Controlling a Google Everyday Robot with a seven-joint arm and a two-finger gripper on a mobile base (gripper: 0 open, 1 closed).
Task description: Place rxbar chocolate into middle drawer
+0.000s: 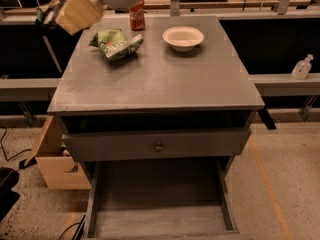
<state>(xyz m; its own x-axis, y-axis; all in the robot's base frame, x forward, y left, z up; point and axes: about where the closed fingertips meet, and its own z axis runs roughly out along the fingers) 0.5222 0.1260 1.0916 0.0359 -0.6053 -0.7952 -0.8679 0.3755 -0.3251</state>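
Observation:
My gripper [50, 15] is raised at the top left, above and just past the table's back left corner; its yellowish wrist block [76, 11] shows clearly. It is shut on a small dark flat piece, the rxbar chocolate [43, 15], which sticks out at its left end, blurred. The bar is not on the tabletop [160, 79]. The middle drawer [160, 219] stands pulled out at the bottom of the view, wide and shallow, with a bare grey floor, well below and to the right of the gripper.
A green chip bag [116, 44], a white bowl [183, 37] and a red can [137, 15] stand at the back of the tabletop. A grey drawer front with a round knob [159, 146] sits above the open drawer. A wooden box [55, 164] lies at the left.

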